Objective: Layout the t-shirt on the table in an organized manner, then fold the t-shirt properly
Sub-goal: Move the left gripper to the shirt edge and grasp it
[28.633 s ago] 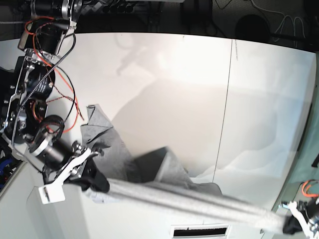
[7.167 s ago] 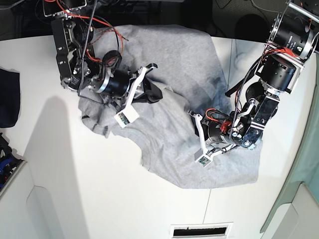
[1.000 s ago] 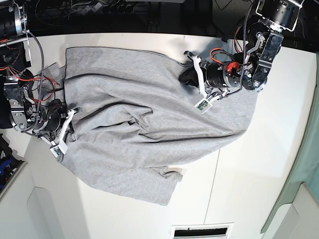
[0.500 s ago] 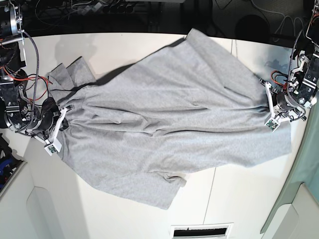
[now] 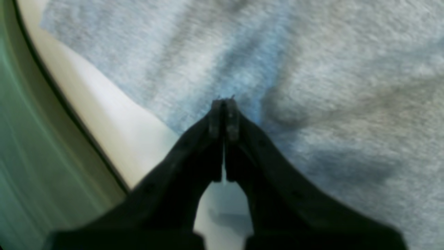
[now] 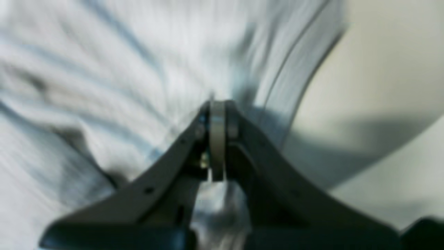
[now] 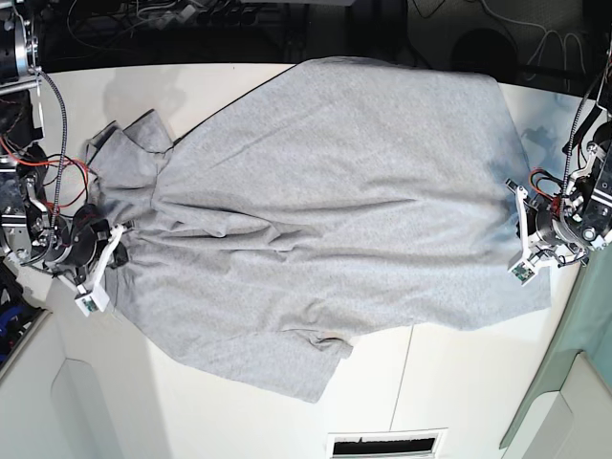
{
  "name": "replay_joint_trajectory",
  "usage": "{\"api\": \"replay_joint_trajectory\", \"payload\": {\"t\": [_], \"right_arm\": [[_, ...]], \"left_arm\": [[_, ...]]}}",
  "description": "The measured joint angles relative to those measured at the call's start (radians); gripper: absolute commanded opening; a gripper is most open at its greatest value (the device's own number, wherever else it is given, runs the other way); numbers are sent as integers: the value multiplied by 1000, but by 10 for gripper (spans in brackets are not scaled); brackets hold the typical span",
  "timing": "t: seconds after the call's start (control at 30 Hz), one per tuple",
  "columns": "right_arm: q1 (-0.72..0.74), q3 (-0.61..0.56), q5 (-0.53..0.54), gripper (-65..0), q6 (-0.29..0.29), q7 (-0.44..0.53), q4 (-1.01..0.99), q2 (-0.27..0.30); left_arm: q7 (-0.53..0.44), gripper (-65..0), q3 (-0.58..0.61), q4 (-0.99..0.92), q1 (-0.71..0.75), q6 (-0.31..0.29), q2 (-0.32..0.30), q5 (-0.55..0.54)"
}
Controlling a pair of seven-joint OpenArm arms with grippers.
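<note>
T-shirt (image 7: 325,201): soft heather-grey knit, spread, creased.

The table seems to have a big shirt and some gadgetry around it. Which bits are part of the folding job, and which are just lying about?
Part of the job:
t-shirt, spread out
table under it
left gripper, shut on the shirt's edge
right gripper, shut on the opposite edge

Just lying about:
cables behind the table
slotted vent at the near edge
</note>
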Motion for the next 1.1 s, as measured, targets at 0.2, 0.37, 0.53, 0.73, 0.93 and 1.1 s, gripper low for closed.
{"api": "replay_joint_trajectory", "payload": {"t": [0.2, 0.37, 0.53, 0.73, 0.93, 1.1], "right_arm": [[-1, 165, 97, -650, 0, -195, 95, 0], [-29, 285, 199, -650, 45, -311, 106, 1], [-150, 283, 225, -650, 48, -304, 105, 0], [-244, 232, 195, -650, 66, -177, 89, -5], [-224, 223, 158, -650, 88, -102, 5, -2], [-208, 222, 130, -650, 93, -73, -19, 22]], "left_arm": [[8, -637, 0, 205, 67, 3, -35, -75], [7, -637, 1, 402, 229, 8, -50, -113], [13, -637, 1, 431, 344, 5, 12, -109], [-62, -637, -1, 343, 373, -14, 109, -56], [-218, -637, -8, 83, 239, -29, 150, 16], [-203, -637, -14, -145, 98, 48, 131, 133]]}}
